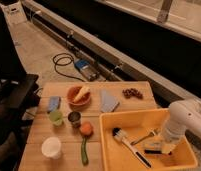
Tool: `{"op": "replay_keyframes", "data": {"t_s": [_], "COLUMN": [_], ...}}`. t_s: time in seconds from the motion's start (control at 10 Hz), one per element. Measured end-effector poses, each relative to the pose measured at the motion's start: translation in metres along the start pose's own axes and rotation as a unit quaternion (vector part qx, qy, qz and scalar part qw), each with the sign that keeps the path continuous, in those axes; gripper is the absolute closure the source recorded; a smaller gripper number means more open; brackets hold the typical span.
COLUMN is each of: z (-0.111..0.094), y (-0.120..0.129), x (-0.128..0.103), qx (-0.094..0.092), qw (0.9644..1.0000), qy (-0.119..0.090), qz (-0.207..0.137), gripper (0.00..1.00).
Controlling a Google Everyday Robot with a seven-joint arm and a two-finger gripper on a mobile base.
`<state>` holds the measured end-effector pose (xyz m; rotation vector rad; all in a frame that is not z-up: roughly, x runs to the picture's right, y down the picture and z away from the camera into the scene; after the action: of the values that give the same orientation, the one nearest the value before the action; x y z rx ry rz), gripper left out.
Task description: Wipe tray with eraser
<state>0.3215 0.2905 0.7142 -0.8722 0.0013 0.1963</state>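
The tray (128, 117) is a large yellow-orange bin at the right front of the wooden table. The eraser (153, 147) is a small pale block with a dark underside, lying on the tray floor right of centre. My gripper (163, 145) reaches down into the tray from the white arm on the right and is shut on the eraser, pressing it to the floor. A black-handled brush with white bristles (127, 143) lies in the tray left of the eraser, and a fork-like utensil (144, 135) lies between them.
On the table (64, 136) left of the tray are an orange bowl with a banana (78, 95), a light blue block (54, 103), a grey-blue cloth (109, 101), dark grapes (132, 93), a green cup (56, 117), a metal cup (74, 119), an orange fruit (86, 129), a green pepper (84, 150) and a white cup (51, 147).
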Motion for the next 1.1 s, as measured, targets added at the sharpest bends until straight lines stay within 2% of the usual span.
{"op": "replay_keyframes", "data": {"t_s": [0.2,0.4,0.6,0.7,0.9,1.1], "z": [0.005,0.005,-0.003,-0.007,-0.012,-0.012], "y": [0.015,0.019,0.014,0.006,-0.008,-0.007], "x": [0.000,0.015,0.037,0.039,0.031,0.016], "qx": [-0.011,-0.013,-0.001,0.006,0.020,0.022], "qw": [0.9999,0.9998,0.9994,0.9993,0.9993,0.9996], "qy": [-0.002,0.003,0.016,0.019,0.017,0.012], "qz": [-0.002,0.013,0.031,0.031,0.025,0.011], "gripper": [0.82,0.82,0.82,0.82,0.82,0.82]}}
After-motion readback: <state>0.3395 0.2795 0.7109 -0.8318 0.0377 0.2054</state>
